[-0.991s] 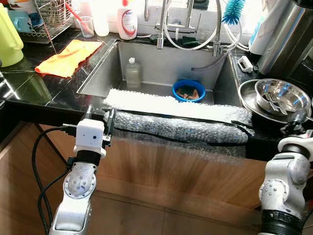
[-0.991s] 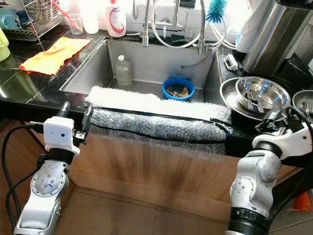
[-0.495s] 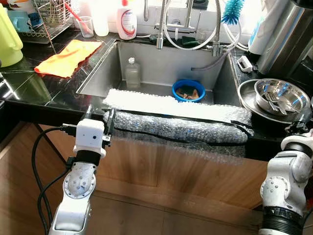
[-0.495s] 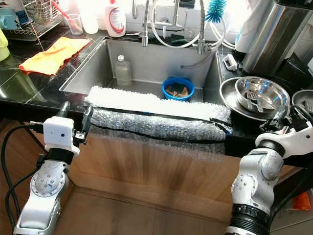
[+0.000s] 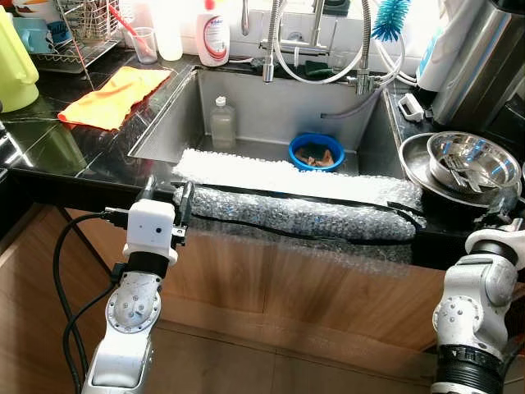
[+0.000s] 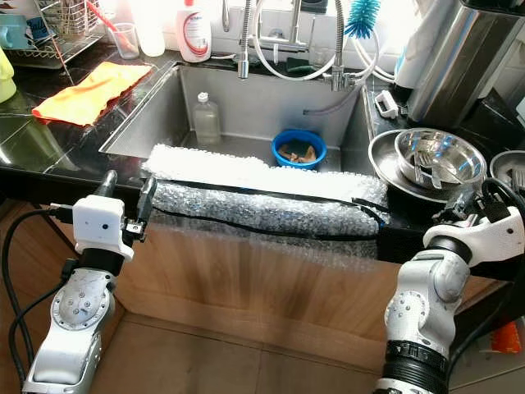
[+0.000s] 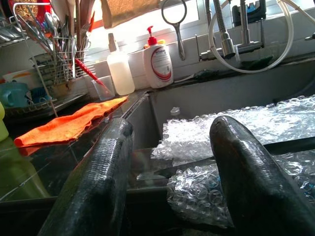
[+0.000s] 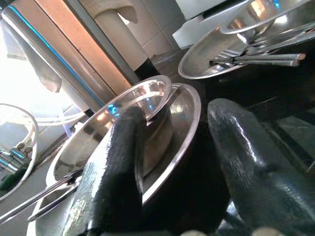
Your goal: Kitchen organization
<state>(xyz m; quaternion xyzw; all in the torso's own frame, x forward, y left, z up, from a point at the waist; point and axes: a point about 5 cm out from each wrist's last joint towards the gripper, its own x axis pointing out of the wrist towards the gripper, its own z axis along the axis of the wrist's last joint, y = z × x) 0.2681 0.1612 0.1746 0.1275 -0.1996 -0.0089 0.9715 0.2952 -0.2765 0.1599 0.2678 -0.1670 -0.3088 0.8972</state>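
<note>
- Steel bowl [image 5: 473, 159] sits nested in a wider steel dish [image 5: 414, 161] on the counter right of the sink [image 5: 271, 111]
- My right gripper [image 8: 177, 162] faces its rim; fingers apart, empty
- My left gripper [image 7: 172, 172] gapes, empty, at the bubble wrap [image 5: 303, 215] on the sink's edge

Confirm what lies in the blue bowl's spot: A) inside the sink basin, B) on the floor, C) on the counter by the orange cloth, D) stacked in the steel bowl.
A: the blue bowl sits on the bottom of the sink, behind the bubble wrap draped over the front edge.
</note>
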